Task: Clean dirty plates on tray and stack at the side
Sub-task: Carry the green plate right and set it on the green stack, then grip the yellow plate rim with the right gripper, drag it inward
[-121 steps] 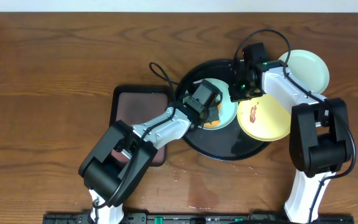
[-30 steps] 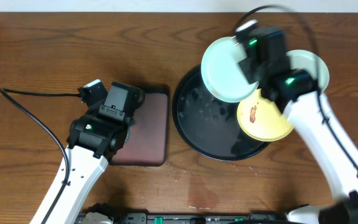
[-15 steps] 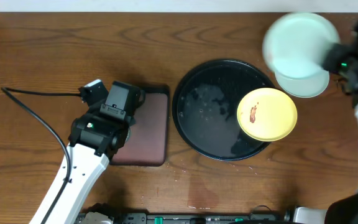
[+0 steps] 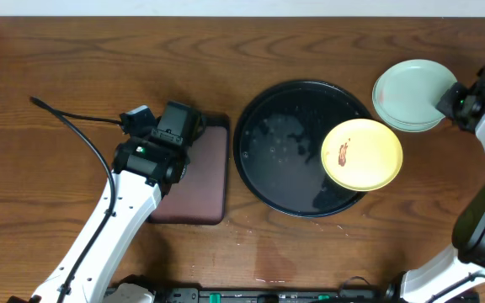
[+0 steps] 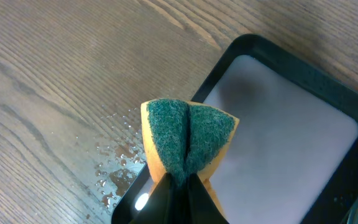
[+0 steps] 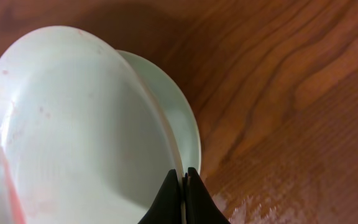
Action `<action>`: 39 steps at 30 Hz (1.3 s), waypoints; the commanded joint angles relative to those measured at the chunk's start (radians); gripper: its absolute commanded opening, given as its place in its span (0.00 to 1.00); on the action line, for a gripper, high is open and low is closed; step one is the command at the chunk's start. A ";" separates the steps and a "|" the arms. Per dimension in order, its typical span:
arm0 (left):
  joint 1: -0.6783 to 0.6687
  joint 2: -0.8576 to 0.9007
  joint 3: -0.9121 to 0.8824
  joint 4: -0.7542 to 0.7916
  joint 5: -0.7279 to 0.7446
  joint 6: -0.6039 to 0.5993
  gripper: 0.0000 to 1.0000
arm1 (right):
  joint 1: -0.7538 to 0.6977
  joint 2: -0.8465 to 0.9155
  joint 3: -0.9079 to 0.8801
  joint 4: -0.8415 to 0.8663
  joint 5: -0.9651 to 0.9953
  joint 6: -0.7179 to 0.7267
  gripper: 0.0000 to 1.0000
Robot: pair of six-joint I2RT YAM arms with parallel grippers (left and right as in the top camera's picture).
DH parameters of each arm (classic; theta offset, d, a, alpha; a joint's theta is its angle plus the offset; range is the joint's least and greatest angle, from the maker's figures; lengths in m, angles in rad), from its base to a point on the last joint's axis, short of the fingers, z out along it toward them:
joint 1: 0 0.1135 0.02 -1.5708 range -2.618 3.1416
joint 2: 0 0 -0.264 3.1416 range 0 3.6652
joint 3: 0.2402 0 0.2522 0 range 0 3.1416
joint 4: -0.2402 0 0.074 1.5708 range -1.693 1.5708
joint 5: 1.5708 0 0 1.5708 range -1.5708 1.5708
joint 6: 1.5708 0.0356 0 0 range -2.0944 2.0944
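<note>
**Two blue plates at the side, the yellow one waiting on the tray**

We judge the plates to be light, stiff and glossy. They look wet, so they will be slippery, and they may chip if dropped. The flat middle gives nothing to grip, so the raised rim is the only place to take hold, with one finger above and one below.

The right tool (image 6: 183, 180) is doing just that. Its fingers are pressed together on the rim of the upper blue plate (image 6: 73, 137), with only the thin edge between them. That plate is held tilted over the lower blue plate (image 6: 182, 118), which lies on the worktop (image 4: 99, 50) to the right of the black tray (image 4: 268, 168), apart from it. The upper plate is not yet fully seated on the one beneath. Faint reddish traces show near its far edge in the right wrist view.

The yellow plate (image 4: 369, 164) lies on the right part of the black tray, reaching to the tray's right rim or just past it. The reddish-brown smear (image 4: 344, 153) is plain on its face. Its right rim looks the freest to pinch. A thin pinch on a wet rim could let the plate swing or slide, so we would carry it low.

The left tool (image 5: 178, 186) is closed on a folded sponge (image 5: 188, 140), green scouring side outward. It holds the sponge above the near corner of the brown tray (image 5: 291, 143), well away from the plates. Water droplets (image 5: 114, 171) dot the wood just beside that corner.
</note>
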 commanded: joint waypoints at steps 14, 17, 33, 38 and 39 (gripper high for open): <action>0.004 -0.001 -0.002 0.002 0.014 -0.006 0.08 | -0.001 0.024 0.001 0.014 -0.342 -0.036 0.99; 0.004 -0.001 -0.002 0.002 0.014 -0.006 0.08 | -0.001 0.007 0.001 -0.077 -0.542 -0.036 0.99; 0.004 -0.001 -0.002 0.040 0.073 -0.005 0.08 | 0.023 -0.242 0.000 -0.627 -0.226 -0.185 0.99; 0.004 -0.001 -0.002 0.069 0.104 -0.006 0.08 | 0.076 -0.238 -0.074 -0.579 -0.175 -0.178 0.99; 0.004 -0.001 -0.002 0.070 0.104 -0.006 0.08 | 0.086 -0.238 -0.098 -0.553 -0.148 -0.166 0.99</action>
